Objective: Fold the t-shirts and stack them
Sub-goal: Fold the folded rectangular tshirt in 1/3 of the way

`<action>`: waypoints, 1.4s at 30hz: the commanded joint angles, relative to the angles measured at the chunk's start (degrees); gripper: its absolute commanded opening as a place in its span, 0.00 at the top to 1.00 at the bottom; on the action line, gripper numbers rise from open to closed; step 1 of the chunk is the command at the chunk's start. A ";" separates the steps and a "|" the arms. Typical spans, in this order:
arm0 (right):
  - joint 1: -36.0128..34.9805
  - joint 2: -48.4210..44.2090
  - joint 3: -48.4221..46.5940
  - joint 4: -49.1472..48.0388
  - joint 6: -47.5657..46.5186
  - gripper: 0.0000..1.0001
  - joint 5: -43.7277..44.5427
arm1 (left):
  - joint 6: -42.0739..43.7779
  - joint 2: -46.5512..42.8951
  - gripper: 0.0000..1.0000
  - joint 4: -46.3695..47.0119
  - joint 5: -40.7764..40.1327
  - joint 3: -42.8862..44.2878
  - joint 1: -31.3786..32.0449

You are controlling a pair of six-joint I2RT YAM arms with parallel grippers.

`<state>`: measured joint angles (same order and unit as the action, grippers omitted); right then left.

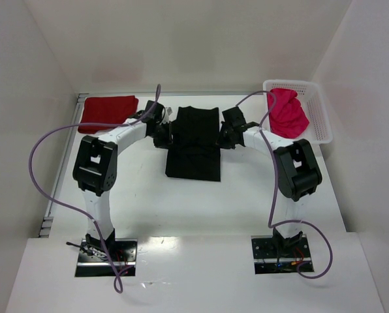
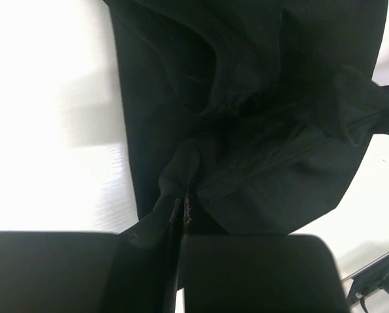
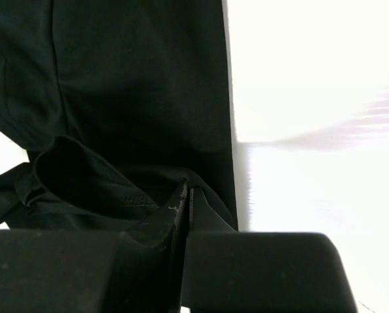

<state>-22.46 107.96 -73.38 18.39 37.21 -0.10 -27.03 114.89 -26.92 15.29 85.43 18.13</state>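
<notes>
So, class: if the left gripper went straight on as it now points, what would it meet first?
The black t-shirt: the left gripper is shut on a fold of it, and more of that cloth lies straight ahead, though depth is unclear.

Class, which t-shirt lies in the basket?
The pink-red t-shirt, bunched in the white basket; the black t-shirt and dark red t-shirt lie on the table.
</notes>
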 commanded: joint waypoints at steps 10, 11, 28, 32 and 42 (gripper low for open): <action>0.66 -2.49 0.78 -6.95 -0.65 0.75 -0.43 | 2.86 -0.55 0.45 3.53 2.90 1.94 -2.49; 0.66 -3.10 0.79 -7.66 -0.65 0.66 -0.95 | 2.86 -0.55 0.36 4.49 3.51 1.94 -2.49; 0.66 -11.46 9.66 -12.76 2.34 0.24 -7.64 | 2.07 -11.97 0.16 7.04 12.05 -6.67 -2.49; -0.48 -11.46 12.12 -14.08 2.34 0.30 -7.02 | 0.92 -11.97 0.16 8.98 12.05 -11.50 -2.49; -1.10 -4.78 8.88 -15.40 2.34 0.34 -7.64 | -0.21 -8.90 0.23 12.76 11.00 -12.83 -1.96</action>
<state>-22.96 101.16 -61.73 5.98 39.55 -7.66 -26.11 105.30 -18.28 25.78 72.42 15.92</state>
